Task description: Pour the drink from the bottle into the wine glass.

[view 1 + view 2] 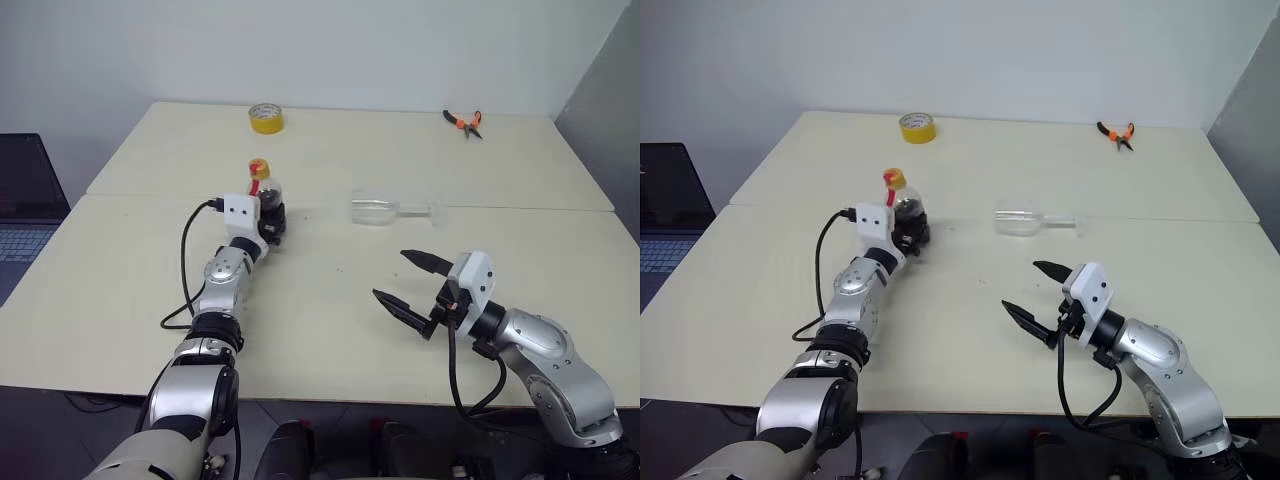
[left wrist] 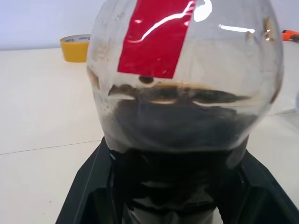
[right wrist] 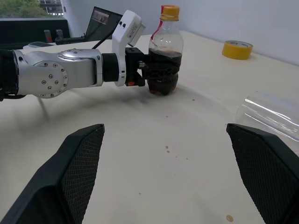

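Observation:
The bottle (image 1: 268,192) stands upright left of the table's middle, clear, with a red label and a yellow cap. The dark drink (image 2: 182,121) fills its lower half. My left gripper (image 1: 270,222) reaches level from the near side, its black fingers (image 2: 88,186) closed against the bottle's belly on both sides, as the right wrist view also shows (image 3: 161,74). The wine glass (image 1: 385,208) lies on its side to the right of the bottle, its stem pointing right. Nearer the front edge, my right gripper (image 1: 390,274) is open and holds nothing.
A yellow tape roll (image 1: 265,118) sits at the table's far edge, and orange-handled pliers (image 1: 464,122) lie at the far right. A laptop (image 1: 25,200) stands off the table's left side. A seam (image 1: 500,207) crosses the tabletop beneath the glass.

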You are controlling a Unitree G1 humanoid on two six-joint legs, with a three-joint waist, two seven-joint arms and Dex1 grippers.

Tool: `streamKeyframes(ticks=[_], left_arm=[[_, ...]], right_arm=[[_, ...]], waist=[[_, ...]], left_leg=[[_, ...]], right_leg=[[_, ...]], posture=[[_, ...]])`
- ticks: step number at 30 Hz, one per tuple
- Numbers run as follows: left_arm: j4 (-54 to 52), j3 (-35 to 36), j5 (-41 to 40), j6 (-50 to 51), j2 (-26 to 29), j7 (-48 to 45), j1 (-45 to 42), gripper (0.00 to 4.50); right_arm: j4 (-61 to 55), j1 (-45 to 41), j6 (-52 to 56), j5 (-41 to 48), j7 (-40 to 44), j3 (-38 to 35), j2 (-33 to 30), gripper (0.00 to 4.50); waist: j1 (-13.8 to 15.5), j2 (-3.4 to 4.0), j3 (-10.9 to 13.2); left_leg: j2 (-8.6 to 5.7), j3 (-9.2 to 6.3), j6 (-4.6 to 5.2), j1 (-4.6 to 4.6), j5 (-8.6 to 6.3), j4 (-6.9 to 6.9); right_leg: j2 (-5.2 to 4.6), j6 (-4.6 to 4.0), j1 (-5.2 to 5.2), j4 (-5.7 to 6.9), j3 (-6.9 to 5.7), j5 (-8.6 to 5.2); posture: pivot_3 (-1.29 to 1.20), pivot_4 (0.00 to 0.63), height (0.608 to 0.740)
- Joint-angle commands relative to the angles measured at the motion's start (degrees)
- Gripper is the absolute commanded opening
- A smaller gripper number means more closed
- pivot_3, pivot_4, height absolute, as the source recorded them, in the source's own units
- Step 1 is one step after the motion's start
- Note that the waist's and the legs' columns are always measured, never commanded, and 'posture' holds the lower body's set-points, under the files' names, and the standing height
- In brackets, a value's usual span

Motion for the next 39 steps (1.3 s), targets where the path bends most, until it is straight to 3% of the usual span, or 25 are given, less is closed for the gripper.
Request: streamKeyframes(ticks=[1,7,14,28,39], left_arm=[[-12.88,-2.23,-0.09,0.68,0.82,-4.01,4.01,2.05],[-38.04,-6.87,-1.76,11.12,1.95,-9.20,17.72,2.00],[-51.76,-11.15,-1.41,17.88,1.24,-10.62,25.55,1.95],[-56.27,-17.64,1.33,19.44,1.91,-12.89,27.53,1.95],[-56.41,-20.09,2.39,19.13,1.61,-14.09,27.79,1.94]], right_arm=[[-4.01,0.03,-0.08,0.62,-0.41,-1.62,-0.49,4.50],[-7.45,2.04,1.36,1.18,-0.68,-2.64,-1.59,4.50],[-9.97,0.83,4.13,2.42,-1.03,-2.51,-1.94,4.50],[-11.13,-11.80,19.30,9.64,-10.56,-1.10,3.19,4.50],[-7.33,-19.05,23.73,7.10,-14.43,4.36,8.89,4.50]], waist=[[-0.03,0.00,0.00],[-0.11,0.01,0.00],[-0.03,0.01,0.00],[-0.05,0.01,0.00],[-0.12,0.02,0.00]], left_leg=[[0.01,0.01,-0.01,-0.01,0.00,-0.01],[0.06,0.03,-0.08,0.00,0.04,-0.01],[0.05,-0.02,0.00,0.02,0.00,0.00],[0.04,-0.01,0.01,0.00,-0.01,-0.02],[0.04,-0.01,0.02,-0.01,-0.01,-0.03]], right_leg=[[0.00,0.00,-0.01,0.00,0.02,0.00],[0.00,-0.01,-0.02,0.01,0.08,0.00],[0.00,-0.01,0.02,0.03,0.03,0.00],[0.02,-0.01,0.00,0.00,0.06,0.00],[0.02,-0.01,-0.03,0.00,0.07,0.00]], posture=[[0.00,0.150,0.740],[0.00,0.150,0.740],[0.00,0.150,0.740],[0.00,0.150,0.740],[0.00,0.150,0.740]])
